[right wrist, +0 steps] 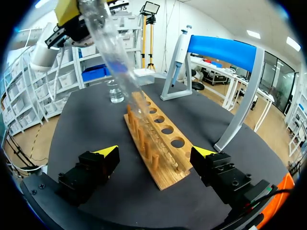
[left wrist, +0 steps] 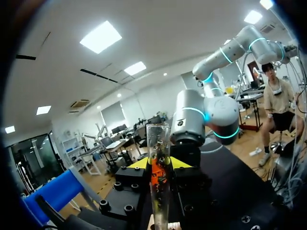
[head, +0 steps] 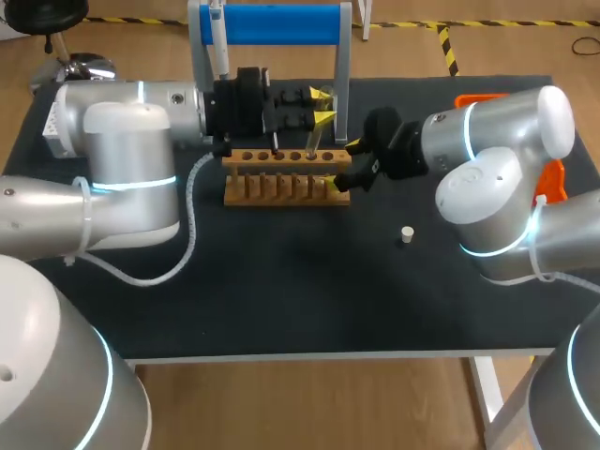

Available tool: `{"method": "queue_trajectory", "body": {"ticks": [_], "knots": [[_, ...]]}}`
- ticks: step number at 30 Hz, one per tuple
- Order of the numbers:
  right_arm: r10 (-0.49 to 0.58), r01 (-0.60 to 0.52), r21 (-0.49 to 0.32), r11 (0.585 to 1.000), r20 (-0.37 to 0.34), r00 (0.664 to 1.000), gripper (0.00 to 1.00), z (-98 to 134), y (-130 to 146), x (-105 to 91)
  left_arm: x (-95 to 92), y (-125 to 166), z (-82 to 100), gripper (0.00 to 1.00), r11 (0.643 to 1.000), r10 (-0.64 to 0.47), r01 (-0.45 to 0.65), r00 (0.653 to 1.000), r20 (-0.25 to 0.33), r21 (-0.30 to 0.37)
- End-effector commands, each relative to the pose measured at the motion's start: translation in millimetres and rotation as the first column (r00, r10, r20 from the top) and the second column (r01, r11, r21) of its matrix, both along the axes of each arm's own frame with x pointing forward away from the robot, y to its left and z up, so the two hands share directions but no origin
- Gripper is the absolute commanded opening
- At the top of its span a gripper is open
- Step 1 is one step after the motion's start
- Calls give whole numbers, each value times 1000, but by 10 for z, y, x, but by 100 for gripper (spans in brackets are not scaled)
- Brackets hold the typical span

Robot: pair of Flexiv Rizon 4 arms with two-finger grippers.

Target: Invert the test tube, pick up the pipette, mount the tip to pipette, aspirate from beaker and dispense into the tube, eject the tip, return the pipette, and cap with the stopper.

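Left gripper [left wrist: 159,164], clamped on the test tube [left wrist: 158,143]: both yellow-tipped fingers press the glass from opposite sides. In the left wrist view the tube stands upright between the fingers, its open rim ahead of them and its lower end cut off. An orange patch shows through the glass; what it belongs to cannot be made out.

Right gripper [right wrist: 155,152], fingers spread wide, one on each side of the near end of the wooden rack [right wrist: 144,103] without touching it. Ahead of this gripper the tube slants down towards the rack's row of holes; its upper end is cut off beside the left gripper's yellow tip, and whether its lower end rests in a hole or merely in front of the rack cannot be told.

Beyond the far end of the rack stands the beaker [right wrist: 115,92], seen only in the right wrist view. The pipette [right wrist: 176,55] hangs on the blue stand [right wrist: 223,50], further ahead. The stopper [head: 406,234] lies alone on the table [head: 281,291], beside the right arm. An orange object [head: 483,97] is mostly hidden behind that arm
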State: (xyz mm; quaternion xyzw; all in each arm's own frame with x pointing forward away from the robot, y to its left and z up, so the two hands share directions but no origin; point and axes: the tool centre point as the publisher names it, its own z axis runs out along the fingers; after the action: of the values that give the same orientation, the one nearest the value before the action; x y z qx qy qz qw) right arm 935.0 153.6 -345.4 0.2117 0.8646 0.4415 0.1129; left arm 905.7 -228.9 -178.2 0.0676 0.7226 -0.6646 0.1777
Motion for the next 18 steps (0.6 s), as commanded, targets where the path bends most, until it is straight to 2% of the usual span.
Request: {"method": "queue_trajectory", "body": {"ticks": [1,4,18], "knots": [[2,-2,-1,1000,-2,1000,100,4,-8,1,88,-33,15,0,1000,19,-19,1000,-15,-14],[2,-2,-1,1000,-2,1000,100,4,-8,1,142,21,73,0,999,52,-52,999,-10,4],[2,-2,-1,1000,-2,1000,100,4,-8,1,142,21,73,0,999,52,-52,999,-10,4]]}}
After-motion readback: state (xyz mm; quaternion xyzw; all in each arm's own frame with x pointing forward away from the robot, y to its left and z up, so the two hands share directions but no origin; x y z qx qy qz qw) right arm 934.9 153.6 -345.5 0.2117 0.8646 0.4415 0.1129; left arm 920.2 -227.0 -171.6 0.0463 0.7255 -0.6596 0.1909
